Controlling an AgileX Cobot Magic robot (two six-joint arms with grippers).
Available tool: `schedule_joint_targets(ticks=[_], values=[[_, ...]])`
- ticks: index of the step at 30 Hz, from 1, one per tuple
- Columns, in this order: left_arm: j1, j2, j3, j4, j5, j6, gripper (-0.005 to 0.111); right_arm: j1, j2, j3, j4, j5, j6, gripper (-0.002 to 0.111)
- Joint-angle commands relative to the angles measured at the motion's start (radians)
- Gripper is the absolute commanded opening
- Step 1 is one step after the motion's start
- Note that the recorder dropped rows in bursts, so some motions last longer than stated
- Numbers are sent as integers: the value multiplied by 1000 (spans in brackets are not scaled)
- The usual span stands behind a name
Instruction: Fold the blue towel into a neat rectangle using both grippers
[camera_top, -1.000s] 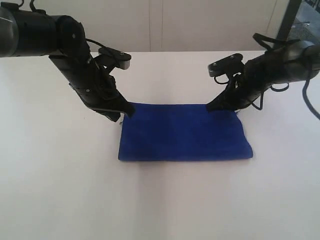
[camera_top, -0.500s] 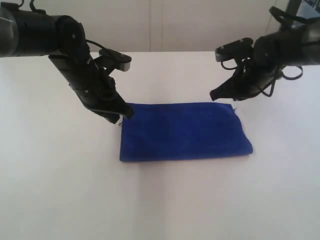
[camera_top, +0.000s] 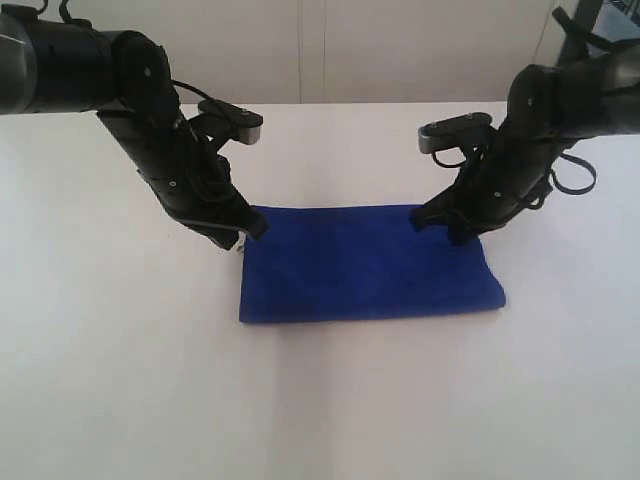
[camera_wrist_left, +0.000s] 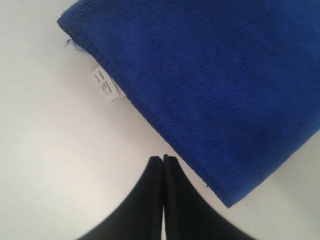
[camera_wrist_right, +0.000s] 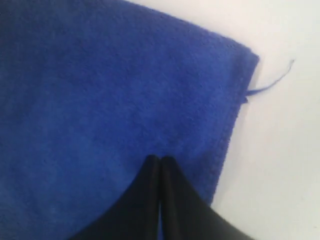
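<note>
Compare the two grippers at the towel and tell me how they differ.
The left gripper hangs over bare table just off the blue towel; the right gripper hangs over the towel itself. The left gripper is near the white label, the right gripper near a loose thread. Both are shut, holding nothing.

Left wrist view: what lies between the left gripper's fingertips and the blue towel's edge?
In that view, only a narrow strip of bare white table; the left gripper, shut, sits just off the blue towel. Its white label lies further along that edge.
</note>
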Motion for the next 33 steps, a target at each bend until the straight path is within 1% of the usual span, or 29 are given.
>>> schedule_joint_targets(ticks=[1,10,13,22,26,33], values=[[3,-4,-3,-13,24,8,0,-9,23,1,-104,16,57,0],[3,-4,-3,-13,24,8,0,-9,45,1,-117,-1,73,0],[3,-4,-3,-13,24,8,0,-9,47,1,-151,-1,73,0],[3,-4,-3,-13,21,8,0,-9,-35,-71,-169,36,75,0],[3,-4,-3,-13,11,8,0,-9,-19,-69,-167,-7,75,0],[3,-4,-3,-13,9,8,0,-9,87,-69,-168,-120,75,0]])
